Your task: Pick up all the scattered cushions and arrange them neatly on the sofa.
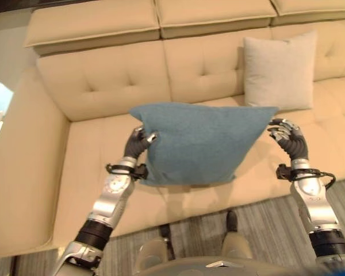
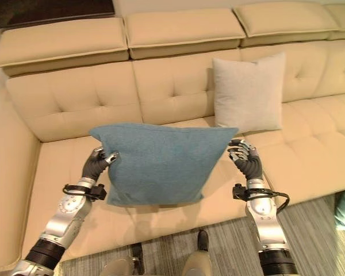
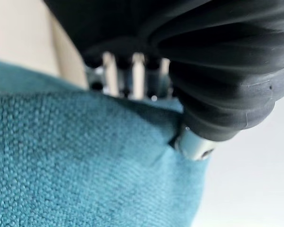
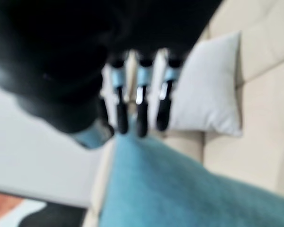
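blue cushion (image 1: 198,144) over sofa (image 1: 103,144) | left hand (image 1: 139,142) grips its edge | right hand (image 1: 288,138) fingers curled at corner, grip unclear | grey cushion (image 1: 279,72) against backrest

No text, label, brand, number or sign can be read in any view. The surfaces that are seen carry no print.
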`<state>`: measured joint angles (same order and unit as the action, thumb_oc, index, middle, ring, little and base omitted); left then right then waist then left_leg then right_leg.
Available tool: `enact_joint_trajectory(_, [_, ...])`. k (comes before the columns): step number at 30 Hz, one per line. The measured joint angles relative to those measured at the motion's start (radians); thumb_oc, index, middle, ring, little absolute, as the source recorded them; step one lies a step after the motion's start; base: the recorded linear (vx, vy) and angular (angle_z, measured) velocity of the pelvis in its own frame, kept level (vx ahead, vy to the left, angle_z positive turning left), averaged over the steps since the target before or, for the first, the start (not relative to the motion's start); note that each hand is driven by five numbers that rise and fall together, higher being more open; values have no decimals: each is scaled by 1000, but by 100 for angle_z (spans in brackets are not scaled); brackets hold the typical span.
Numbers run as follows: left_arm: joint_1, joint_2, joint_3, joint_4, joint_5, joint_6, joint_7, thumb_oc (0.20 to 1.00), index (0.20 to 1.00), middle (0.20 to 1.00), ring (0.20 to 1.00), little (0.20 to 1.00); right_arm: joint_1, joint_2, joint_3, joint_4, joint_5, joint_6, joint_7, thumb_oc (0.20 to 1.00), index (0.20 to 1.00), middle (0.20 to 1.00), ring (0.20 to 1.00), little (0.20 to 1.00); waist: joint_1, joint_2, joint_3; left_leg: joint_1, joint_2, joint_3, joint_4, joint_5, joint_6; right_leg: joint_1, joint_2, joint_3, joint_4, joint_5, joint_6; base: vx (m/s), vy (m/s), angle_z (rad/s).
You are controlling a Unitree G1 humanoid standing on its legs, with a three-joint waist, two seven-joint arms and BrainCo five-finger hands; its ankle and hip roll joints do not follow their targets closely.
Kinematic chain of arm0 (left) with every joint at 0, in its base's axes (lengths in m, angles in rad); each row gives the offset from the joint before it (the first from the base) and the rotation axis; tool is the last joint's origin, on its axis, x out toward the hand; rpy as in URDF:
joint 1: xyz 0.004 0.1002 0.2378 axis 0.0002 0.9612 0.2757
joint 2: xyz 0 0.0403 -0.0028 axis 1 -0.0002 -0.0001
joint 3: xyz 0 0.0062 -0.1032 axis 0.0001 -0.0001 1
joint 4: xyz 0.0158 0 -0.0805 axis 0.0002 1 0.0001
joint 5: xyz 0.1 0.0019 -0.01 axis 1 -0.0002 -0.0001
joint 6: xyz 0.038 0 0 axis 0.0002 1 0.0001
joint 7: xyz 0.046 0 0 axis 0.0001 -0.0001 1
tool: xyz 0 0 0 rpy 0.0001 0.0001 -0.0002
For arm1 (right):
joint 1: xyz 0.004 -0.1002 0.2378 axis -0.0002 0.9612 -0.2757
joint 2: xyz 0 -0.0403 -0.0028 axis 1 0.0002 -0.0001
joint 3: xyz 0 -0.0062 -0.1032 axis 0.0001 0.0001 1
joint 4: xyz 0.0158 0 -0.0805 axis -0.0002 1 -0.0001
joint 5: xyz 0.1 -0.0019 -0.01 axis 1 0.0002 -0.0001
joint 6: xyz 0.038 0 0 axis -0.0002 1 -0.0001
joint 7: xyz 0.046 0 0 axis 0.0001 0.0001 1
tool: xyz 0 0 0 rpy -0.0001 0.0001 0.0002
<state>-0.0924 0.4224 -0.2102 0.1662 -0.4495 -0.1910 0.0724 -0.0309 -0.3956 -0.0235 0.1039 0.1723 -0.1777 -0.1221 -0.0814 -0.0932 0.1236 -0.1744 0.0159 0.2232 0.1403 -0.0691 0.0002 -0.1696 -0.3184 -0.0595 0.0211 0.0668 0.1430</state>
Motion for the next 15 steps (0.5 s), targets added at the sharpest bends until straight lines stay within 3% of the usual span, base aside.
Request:
enact_joint_trajectory(2, [5,2,0,-1,0,0,1,200,200,200,200,200,-12,-1,12,-5,0,-5,2,200,200,200,200,200,24,-16,-12,11,7,12,-30,17,-12,-3,1,-16,-14,15,25,45,-19,-12])
enact_joint_trajectory(4, [6,-14,-2,-4,1,0,1,200,200,200,200,200,-18,-5,27,-10,-1,-7,4,200,200,200,200,200,21,-9,-17,18,17,-9,-60,49,-23,7,16,-38,-27,27,50,66,-58,21])
enact_joint_trajectory(7, [16,-48,6,-29,1,-1,7,200,200,200,200,200,-44,-11,64,-9,-1,-6,6,200,200,200,200,200,42,11,-19,24,44,-21,-107,91,-43,11,51,-45,-55,38,39,43,-115,4])
enact_joint_trajectory(15, [-35,-104,-11,-37,2,-13,43,200,200,200,200,200,-189,-51,175,-11,-22,-6,8,200,200,200,200,200,41,65,-20,-51,85,-100,-138,138,-66,-5,106,-126,-97,37,22,-55,-81,24])
